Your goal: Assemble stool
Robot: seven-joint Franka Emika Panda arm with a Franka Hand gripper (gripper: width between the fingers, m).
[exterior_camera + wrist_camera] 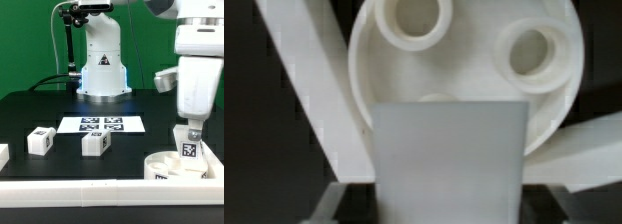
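At the exterior view's lower right, my gripper [187, 134] is shut on a white stool leg [188, 151] that carries a marker tag. The leg stands upright with its lower end at the round white seat disc [163, 169]. In the wrist view the leg [446, 160] fills the space between the jaws of the gripper [446, 206]. Beyond it lies the seat disc [473, 90] with two round sockets showing. Whether the leg sits in a socket is hidden. Two loose legs [40, 141] [95, 144] lie on the black table at the exterior view's left.
The marker board [103, 124] lies flat in front of the robot base [103, 65]. A long white border rail [90, 191] runs along the near edge and shows beside the disc [304, 80] in the wrist view. Another white part [3, 155] is cut off at the left edge.
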